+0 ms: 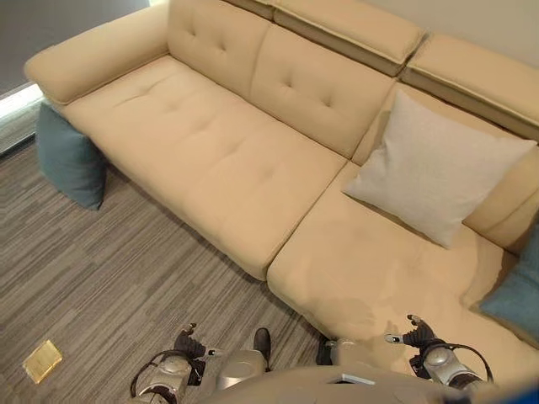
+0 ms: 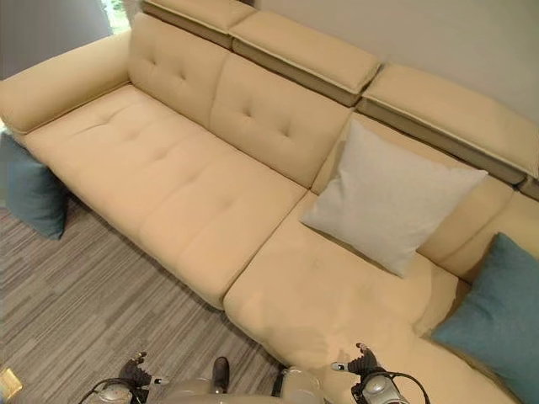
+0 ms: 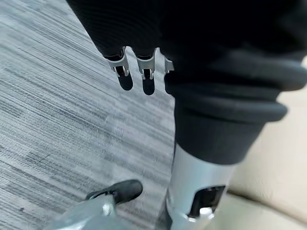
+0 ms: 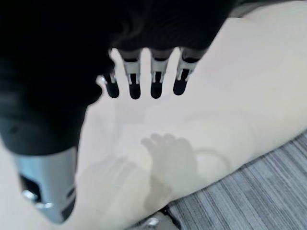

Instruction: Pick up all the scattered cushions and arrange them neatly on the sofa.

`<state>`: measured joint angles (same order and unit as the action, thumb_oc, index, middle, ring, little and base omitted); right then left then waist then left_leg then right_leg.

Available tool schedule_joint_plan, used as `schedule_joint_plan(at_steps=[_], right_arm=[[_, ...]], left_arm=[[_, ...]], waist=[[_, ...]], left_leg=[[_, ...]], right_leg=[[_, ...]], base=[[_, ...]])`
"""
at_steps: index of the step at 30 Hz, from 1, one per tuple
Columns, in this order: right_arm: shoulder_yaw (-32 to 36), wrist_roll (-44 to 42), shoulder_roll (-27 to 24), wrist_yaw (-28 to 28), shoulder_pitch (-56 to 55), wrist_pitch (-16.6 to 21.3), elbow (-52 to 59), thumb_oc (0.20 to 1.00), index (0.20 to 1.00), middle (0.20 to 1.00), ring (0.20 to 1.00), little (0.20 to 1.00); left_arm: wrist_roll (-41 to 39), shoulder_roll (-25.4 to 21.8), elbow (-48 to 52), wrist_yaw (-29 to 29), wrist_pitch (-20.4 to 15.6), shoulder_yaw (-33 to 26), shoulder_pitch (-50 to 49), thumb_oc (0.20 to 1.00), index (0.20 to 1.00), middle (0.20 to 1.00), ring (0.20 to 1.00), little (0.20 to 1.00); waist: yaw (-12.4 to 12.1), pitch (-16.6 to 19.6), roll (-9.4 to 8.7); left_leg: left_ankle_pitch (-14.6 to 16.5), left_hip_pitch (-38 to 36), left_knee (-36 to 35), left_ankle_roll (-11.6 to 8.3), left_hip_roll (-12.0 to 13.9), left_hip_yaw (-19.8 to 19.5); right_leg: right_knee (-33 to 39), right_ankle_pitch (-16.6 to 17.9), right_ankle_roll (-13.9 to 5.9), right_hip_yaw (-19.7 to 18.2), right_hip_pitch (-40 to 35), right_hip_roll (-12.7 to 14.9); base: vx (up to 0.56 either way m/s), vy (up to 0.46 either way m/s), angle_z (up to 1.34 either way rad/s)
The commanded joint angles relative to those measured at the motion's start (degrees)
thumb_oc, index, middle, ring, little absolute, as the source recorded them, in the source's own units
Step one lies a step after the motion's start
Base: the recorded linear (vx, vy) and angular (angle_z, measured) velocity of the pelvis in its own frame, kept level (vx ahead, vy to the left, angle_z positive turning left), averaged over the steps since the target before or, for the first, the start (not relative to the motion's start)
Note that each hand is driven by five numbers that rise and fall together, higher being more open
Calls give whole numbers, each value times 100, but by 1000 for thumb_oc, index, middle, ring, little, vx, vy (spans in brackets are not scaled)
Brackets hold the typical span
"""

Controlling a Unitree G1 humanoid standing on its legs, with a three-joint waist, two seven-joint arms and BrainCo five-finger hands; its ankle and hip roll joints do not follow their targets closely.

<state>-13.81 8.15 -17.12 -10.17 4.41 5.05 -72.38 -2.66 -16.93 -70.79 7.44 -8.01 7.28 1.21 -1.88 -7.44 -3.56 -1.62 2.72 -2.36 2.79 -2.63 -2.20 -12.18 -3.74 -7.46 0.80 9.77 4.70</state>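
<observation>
Three cushions show: a white cushion (image 2: 390, 196) leans on the sofa (image 1: 210, 151) backrest ahead of the right hand (image 4: 144, 79), a teal cushion (image 2: 497, 316) sits to that hand's right, and another teal cushion (image 1: 69, 160) stands on the carpet (image 1: 101, 286) by the armrest, far ahead-left of the left hand (image 3: 139, 72). Both hands hang with fingers straight, holding nothing, the right above the bare seat edge, the left over open carpet.

Teal cushion (image 1: 69, 160) against sofa (image 1: 210, 160) front
</observation>
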Motion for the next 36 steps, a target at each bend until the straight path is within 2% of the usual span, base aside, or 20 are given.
schedule_joint_plan(at_steps=[1,3,6,9,12,13,14,16,17,19,21,22,23,24,26,28,29,30,33,36], right_arm=[[-80,1,-63,-15,-59,-20,8,1000,1000,1000,1000,1000],[-68,-50,-45,-48,-47,-5,37,1000,1000,1000,1000,1000],[-13,-168,-51,-89,-1,32,188,1000,1000,1000,1000,1000],[-7,-218,-112,-131,64,41,214,1000,1000,1000,1000,1000],[18,-223,-125,-138,62,23,193,1000,1000,1000,1000,1000],[42,-248,-104,-146,57,22,133,1000,1000,1000,1000,1000],[41,-248,-104,-147,57,23,132,1000,1000,1000,1000,1000],[137,-281,-62,-135,0,-8,47,1000,1000,1000,1000,1000],[173,-279,-20,-126,-75,-20,-39,1000,1000,1000,1000,1000],[222,-343,17,-149,-80,-43,-95,1000,1000,1000,1000,1000],[166,-332,78,-144,-14,-87,-89,1000,1000,1000,1000,1000],[1,-94,119,-124,29,-120,-50,1000,1000,1000,1000,1000],[-14,-68,138,-113,53,-120,-15,1000,1000,1000,1000,1000],[-82,1,142,-110,131,-139,47,1000,1000,1000,1000,1000],[-167,85,151,-108,158,-144,91,1000,1000,1000,1000,1000],[-218,121,150,-108,146,-140,93,1000,1000,1000,1000,1000],[-245,118,120,-110,139,-150,76,1000,1000,1000,1000,1000],[-256,116,99,-112,155,-161,76,1000,1000,1000,1000,1000],[-278,140,60,-117,169,-178,51,1000,1000,1000,1000,1000],[-262,136,57,-118,63,-168,47,1000,1000,1000,1000,1000]], left_arm=[[154,-22,-29,34,-61,31,-30,1000,1000,1000,1000,1000],[66,7,-70,87,-63,-29,-48,1000,1000,1000,1000,1000],[-193,83,-82,149,-45,-135,7,1000,1000,1000,1000,1000],[-265,173,-126,166,-46,-127,68,1000,1000,1000,1000,1000],[-256,236,-157,207,-20,-140,5,1000,1000,1000,1000,1000],[-223,243,-199,192,0,-167,-40,1000,1000,1000,1000,1000],[-223,243,-199,192,0,-168,-41,1000,1000,1000,1000,1000],[-201,251,-204,184,43,-183,-54,1000,1000,1000,1000,1000],[-157,250,-172,159,39,-139,-49,1000,1000,1000,1000,1000],[-135,234,-128,143,52,-112,-68,1000,1000,1000,1000,1000],[-152,169,-135,136,85,-147,-94,1000,1000,1000,1000,1000],[-99,69,-167,89,108,-236,-167,1000,1000,1000,1000,1000],[-86,24,-163,93,111,-260,-155,1000,1000,1000,1000,1000],[-113,-84,-118,110,115,-298,-102,1000,1000,1000,1000,1000],[-134,-147,-79,124,92,-293,-61,1000,1000,1000,1000,1000],[-153,-165,-46,136,60,-255,-39,1000,1000,1000,1000,1000],[-138,-153,-32,136,36,-199,-30,1000,1000,1000,1000,1000],[-133,-140,-37,125,31,-167,-10,1000,1000,1000,1000,1000],[-112,-123,-117,107,31,-146,53,1000,1000,1000,1000,1000],[-93,-68,-161,106,30,-158,19,1000,1000,1000,1000,1000]], waist=[[-54,228,-91],[-78,310,-124],[-72,235,-159],[-50,116,-150],[-20,74,-164],[-7,102,-204],[-3,100,-201],[83,135,-254],[132,193,-247],[168,259,-255],[121,281,-346],[11,309,-380],[2,295,-375],[-24,188,-327],[-30,116,-268],[0,113,-238],[47,94,-254],[65,104,-274],[89,34,-302],[126,78,-365]], left_leg=[[345,208,72,-270,-173,-676],[263,227,-3,-377,-142,-778],[106,445,49,-528,-196,-1073],[58,731,259,-573,-248,-1007],[185,840,534,-507,-84,-177],[360,789,725,-451,-57,95],[375,796,747,-451,-56,91],[584,635,917,-393,44,530],[675,418,806,-393,191,900],[656,327,679,-417,239,1069],[700,278,619,-390,174,981],[703,115,366,-272,52,843],[680,99,329,-251,42,803],[676,37,299,-191,43,665],[661,-42,236,-149,29,445],[619,-142,129,-149,-19,229],[589,-248,37,-155,-119,-32],[563,-240,15,-171,-183,-143],[591,-346,17,-233,-287,-428],[770,-432,123,-324,-343,-544]], right_leg=[[523,90,51,-129,-394,-286],[841,77,106,13,-567,-322],[1192,110,150,65,-661,-388],[1476,183,143,378,-769,-327],[1538,263,161,693,-810,-213],[1527,283,196,843,-820,-154],[1527,281,196,848,-825,-156],[1497,272,223,1152,-838,-59],[1545,241,213,1410,-924,-35],[1573,239,197,1575,-979,-24],[1510,245,177,1566,-1029,8],[947,133,131,1568,-955,125],[690,122,125,1551,-830,171],[124,109,113,1477,-587,249],[-271,97,93,1236,-343,161],[-232,21,149,881,-215,-73],[38,13,148,432,-122,-359],[229,107,129,268,-61,-434],[470,272,77,254,12,-469],[725,364,129,331,-191,-409]], base=[[2,-114,116],[41,-200,105],[-50,-204,78],[-118,-73,157],[-97,-10,72],[-28,-2,58],[-21,19,104],[4,42,115],[55,72,83],[91,100,116],[109,199,46],[92,286,4],[84,334,12],[27,158,34],[41,111,65],[118,47,69],[189,11,59],[192,-3,65],[153,-65,97],[203,-114,52]])
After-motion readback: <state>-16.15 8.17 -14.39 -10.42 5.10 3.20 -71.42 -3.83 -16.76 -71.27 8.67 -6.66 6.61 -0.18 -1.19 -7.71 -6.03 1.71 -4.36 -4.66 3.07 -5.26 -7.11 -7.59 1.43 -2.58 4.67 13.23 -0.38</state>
